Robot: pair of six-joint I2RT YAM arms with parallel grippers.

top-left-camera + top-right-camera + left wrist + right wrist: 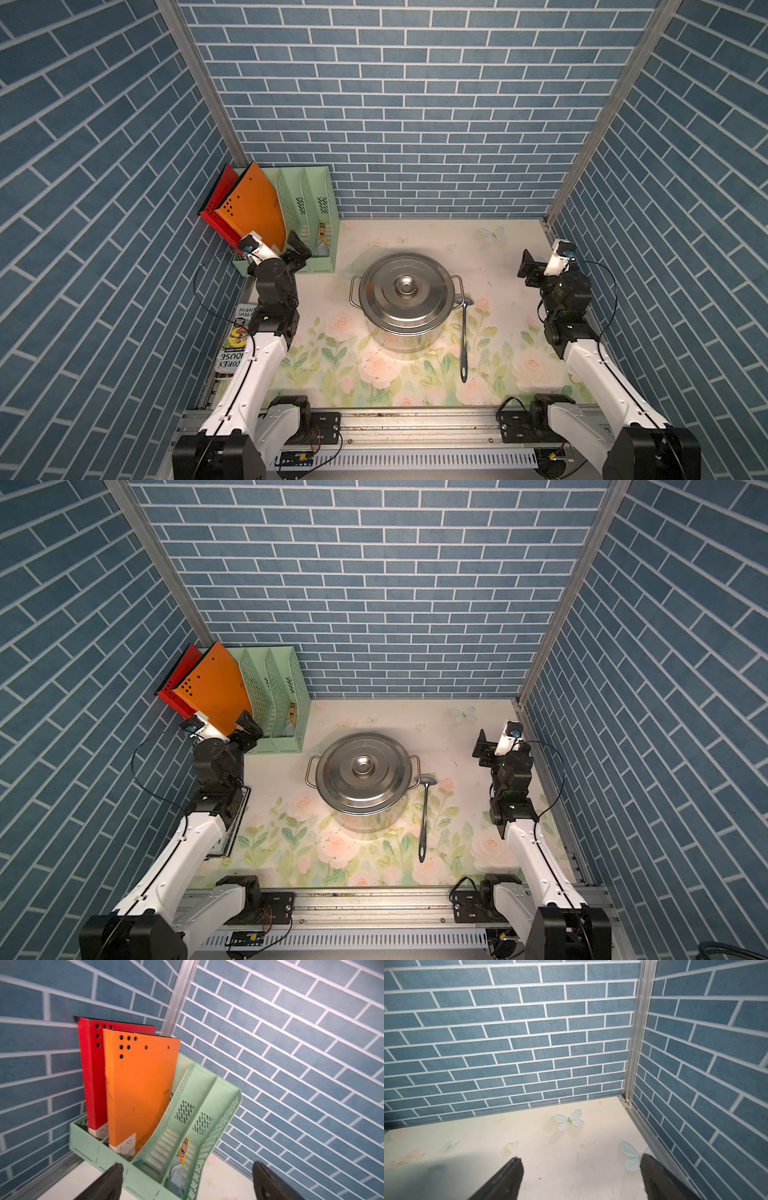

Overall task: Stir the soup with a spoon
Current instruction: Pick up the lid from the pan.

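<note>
Lid (405,289) covers pot (399,337), contents hidden; spoon (464,336) lies beside pot, bowl end near its handle; left gripper (188,1164) and right gripper (581,1157): fingers wide apart, holding and touching nothing.

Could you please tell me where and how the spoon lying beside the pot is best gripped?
Grip the spoon by its thin dark handle, mid-length, coming straight down with the right gripper, jaws across it. It lies flat on the table, and its bowl sits close by the pot.
</note>
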